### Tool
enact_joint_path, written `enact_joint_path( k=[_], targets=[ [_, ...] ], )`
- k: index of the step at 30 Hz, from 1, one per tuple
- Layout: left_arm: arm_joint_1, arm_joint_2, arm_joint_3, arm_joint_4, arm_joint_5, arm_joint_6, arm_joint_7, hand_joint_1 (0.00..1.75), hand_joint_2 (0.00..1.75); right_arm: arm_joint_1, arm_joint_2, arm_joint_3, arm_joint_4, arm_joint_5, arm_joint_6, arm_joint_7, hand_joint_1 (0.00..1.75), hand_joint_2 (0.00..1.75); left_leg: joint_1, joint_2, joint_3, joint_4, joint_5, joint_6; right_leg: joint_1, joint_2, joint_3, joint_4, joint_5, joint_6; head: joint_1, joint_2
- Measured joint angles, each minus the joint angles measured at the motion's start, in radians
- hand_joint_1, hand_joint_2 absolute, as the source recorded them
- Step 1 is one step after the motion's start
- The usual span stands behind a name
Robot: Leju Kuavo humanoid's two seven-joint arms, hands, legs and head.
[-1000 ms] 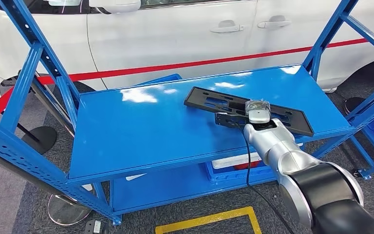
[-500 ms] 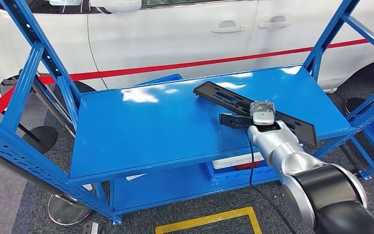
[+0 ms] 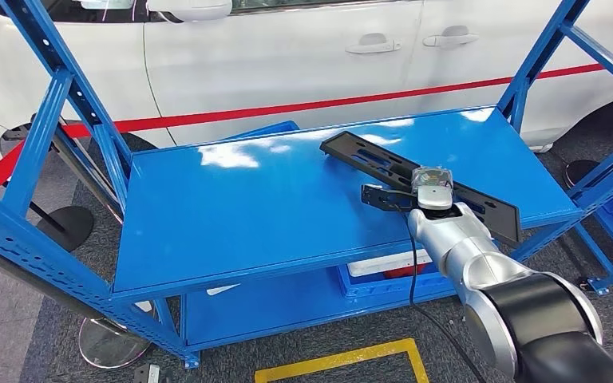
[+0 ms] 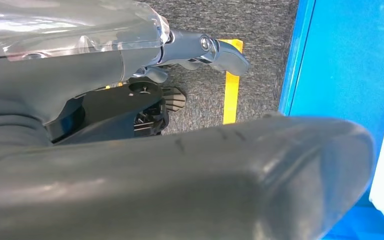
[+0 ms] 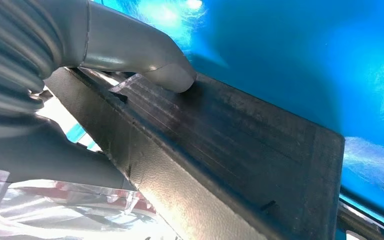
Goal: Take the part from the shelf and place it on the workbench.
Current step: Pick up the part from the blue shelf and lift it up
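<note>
The part [image 3: 367,155] is a long flat black plastic panel with slots. It lies tilted over the right half of the blue shelf's top board [image 3: 239,207], its near right end jutting out past the board's front edge. My right hand [image 3: 383,195] reaches over the shelf's front edge and grips the panel around its middle. In the right wrist view the grey thumb [image 5: 172,75] presses on the panel's [image 5: 240,150] ribbed face while the fingers clamp its edge from below. My left hand [image 4: 145,175] hangs low beside the shelf, over grey carpet, with nothing in it and its fingers stretched out.
A white car [image 3: 303,48] stands close behind the shelf, with a red line across it. Blue uprights [image 3: 56,104] frame the shelf on both sides. A blue bin [image 3: 383,275] sits on the lower level. Yellow tape [image 3: 343,359] marks the carpet in front.
The panel was already in my right hand a second ago. My right hand has since turned it slightly.
</note>
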Motion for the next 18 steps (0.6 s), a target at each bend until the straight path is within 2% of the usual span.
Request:
enact_joint_path(
  k=[4, 11, 18],
  targets=[
    [0.000, 0.000, 0.000, 0.000, 0.000, 0.000, -0.003, 0.00, 0.00, 0.002, 0.000, -0.004, 0.000, -0.002, -0.023, 0.000, 1.75, 1.75, 0.000, 0.000, 0.000, 0.000, 0.000, 0.000, 0.000, 0.000, 0.000, 0.000, 0.000, 0.000, 0.000, 0.000],
    [0.003, 0.000, 0.000, 0.000, 0.000, 0.000, -0.010, 0.00, 0.00, 0.018, -0.002, -0.031, 0.000, -0.007, -0.119, 0.000, 1.75, 1.75, 0.000, 0.000, 0.000, 0.000, 0.000, 0.000, 0.000, 0.000, 0.000, 0.000, 0.000, 0.000, 0.000, 0.000],
    [0.007, 0.000, 0.007, 0.000, -0.008, 0.002, -0.014, 0.00, 0.00, 0.029, -0.003, -0.094, -0.002, -0.019, -0.276, -0.027, 1.75, 1.75, 0.000, 0.000, -0.002, 0.000, 0.000, 0.000, 0.000, 0.000, -0.001, 0.000, 0.000, 0.000, 0.000, 0.000]
  ],
)
